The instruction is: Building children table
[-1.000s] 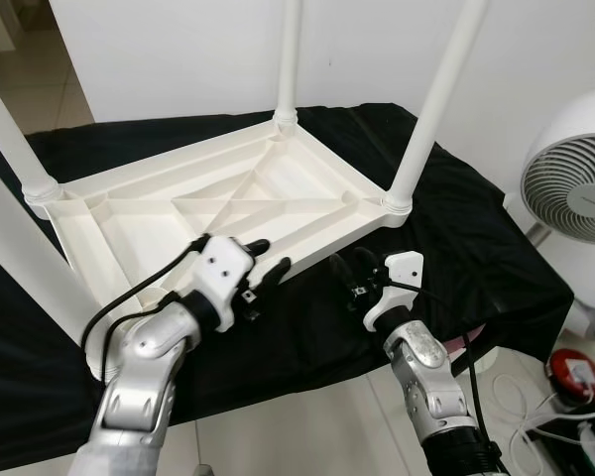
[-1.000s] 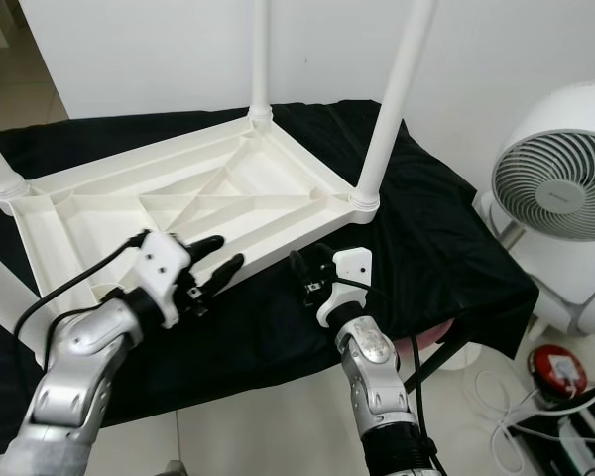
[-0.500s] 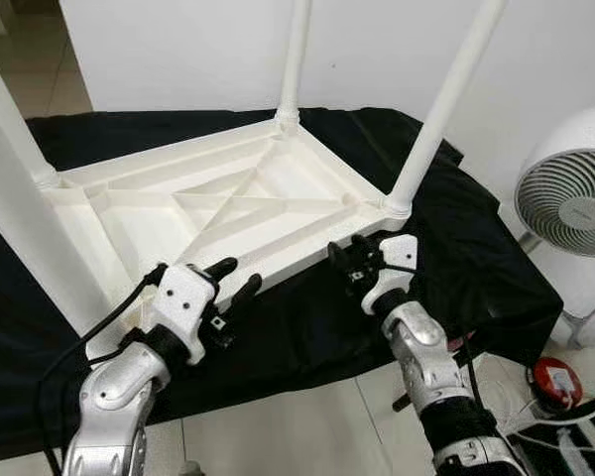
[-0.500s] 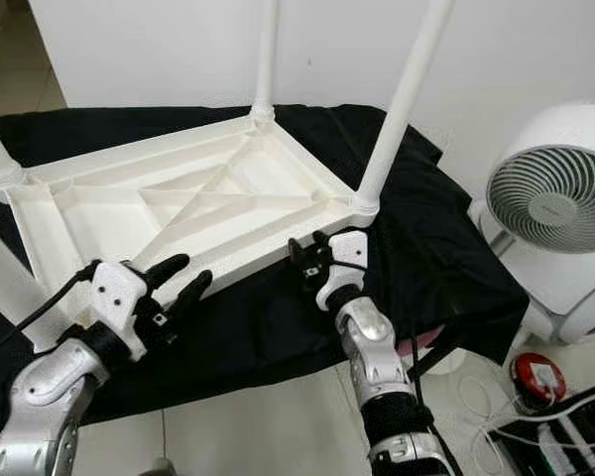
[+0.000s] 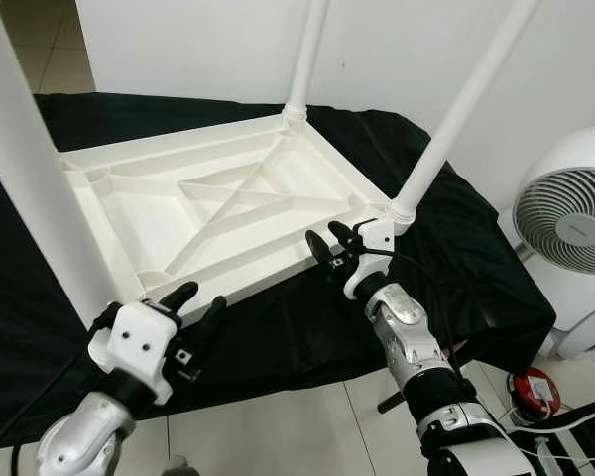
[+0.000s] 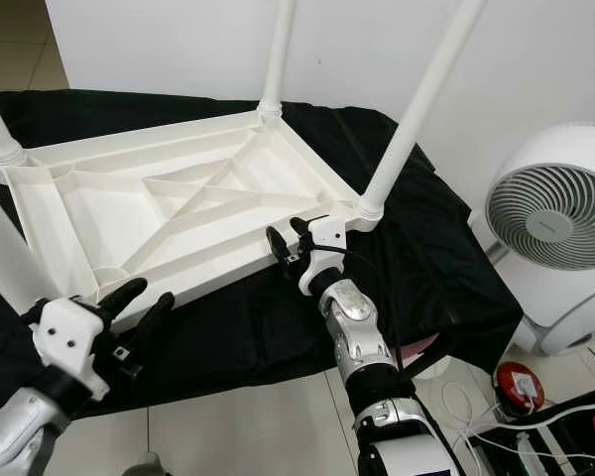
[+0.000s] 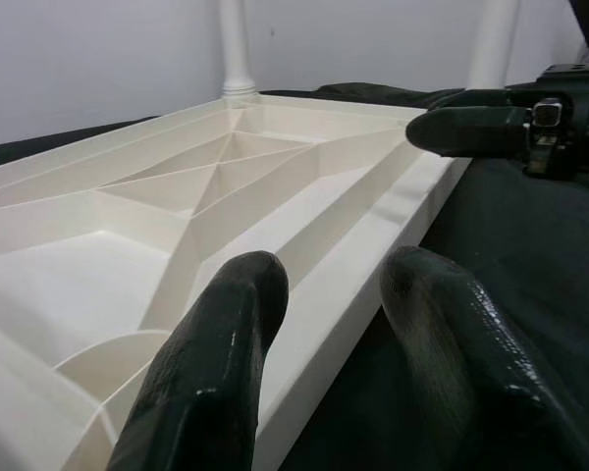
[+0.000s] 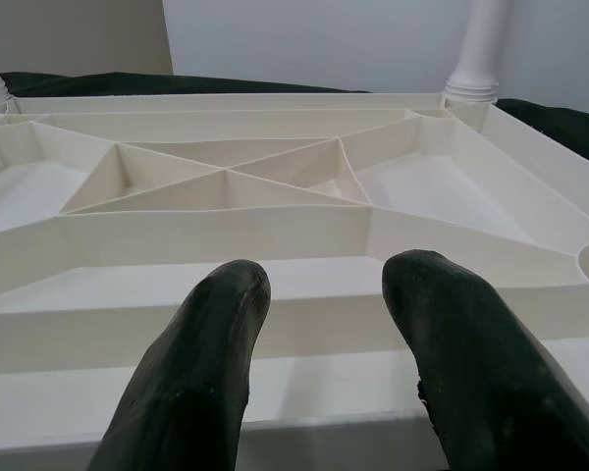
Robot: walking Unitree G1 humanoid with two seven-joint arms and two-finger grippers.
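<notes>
A white plastic children's table (image 5: 149,213) lies upside down on a black cloth (image 5: 476,258), its ribbed underside up. White legs rise from its corners, at the near right (image 5: 456,109), the far right (image 5: 307,55) and the near left (image 5: 25,178). My left gripper (image 5: 200,300) is open just short of the near rim, close to the near-left corner. In the left wrist view the rim (image 7: 314,324) runs ahead between the open fingers (image 7: 226,334). My right gripper (image 5: 324,238) is open at the near rim beside the near-right leg, holding nothing.
A white floor fan (image 5: 565,213) stands to the right of the cloth-covered surface. A red object (image 5: 535,385) and cables lie on the tiled floor at lower right. A white wall runs behind the table.
The view has shifted. My left gripper has drawn back from the middle of the near rim toward the near-left corner. My right gripper has moved forward to the rim by the near-right leg.
</notes>
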